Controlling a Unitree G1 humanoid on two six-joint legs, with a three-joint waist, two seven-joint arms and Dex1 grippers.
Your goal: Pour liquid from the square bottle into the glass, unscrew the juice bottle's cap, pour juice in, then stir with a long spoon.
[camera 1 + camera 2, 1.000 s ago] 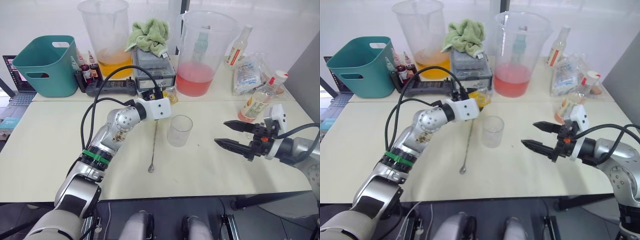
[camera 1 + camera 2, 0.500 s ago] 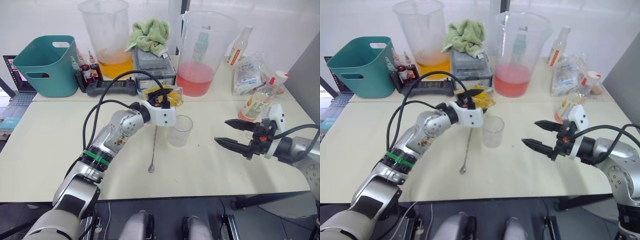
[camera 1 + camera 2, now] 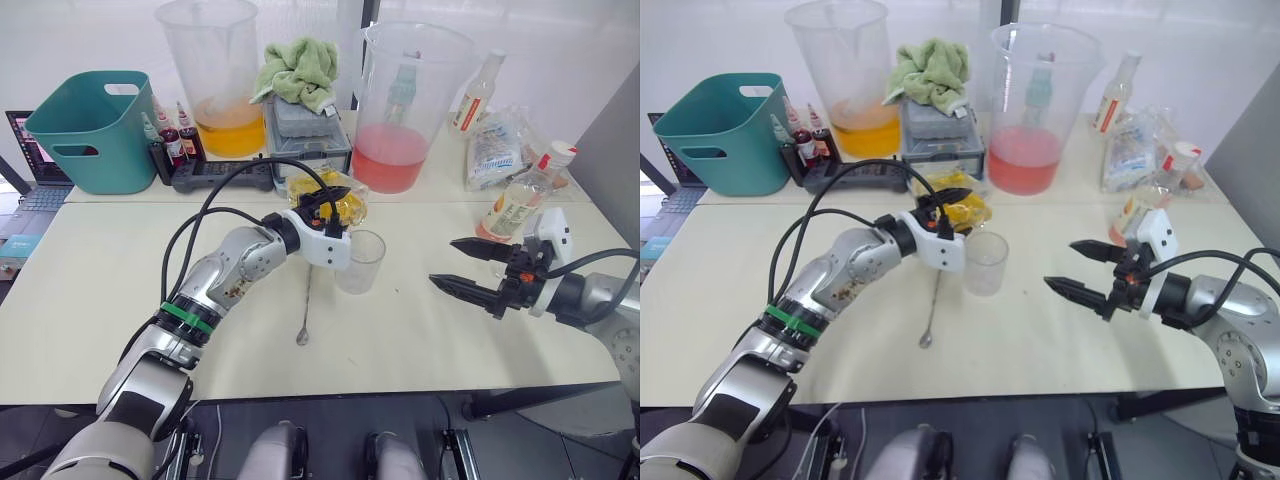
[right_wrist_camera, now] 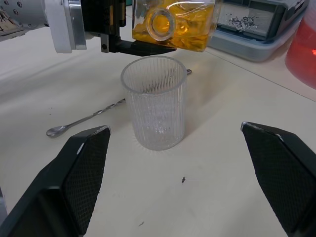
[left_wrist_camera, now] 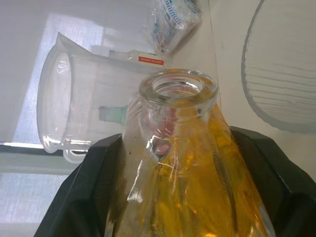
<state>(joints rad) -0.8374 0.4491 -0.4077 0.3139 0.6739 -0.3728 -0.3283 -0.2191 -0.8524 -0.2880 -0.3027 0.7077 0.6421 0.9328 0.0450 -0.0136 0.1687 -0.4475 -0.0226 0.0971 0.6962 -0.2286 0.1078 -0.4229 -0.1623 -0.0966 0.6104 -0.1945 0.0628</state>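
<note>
Bottle tipped, pour coming.
Since a second ago my left end effector (image 3: 325, 205), clamped on the square bottle (image 4: 174, 19), swung it over the glass (image 4: 155, 102); right end effector (image 3: 466, 268) idles apart.

- The glass (image 3: 360, 261) stands mid-frame on the tabletop (image 3: 90, 290).
- The square bottle (image 3: 335, 207), tipped in the left tool (image 3: 328, 203), is up and left of the glass.
- The long spoon (image 3: 306, 293) lies left of the glass.
- The right tool (image 3: 458, 264) hovers at right.
- The juice bottle (image 3: 515, 207) stands at upper right.
</note>
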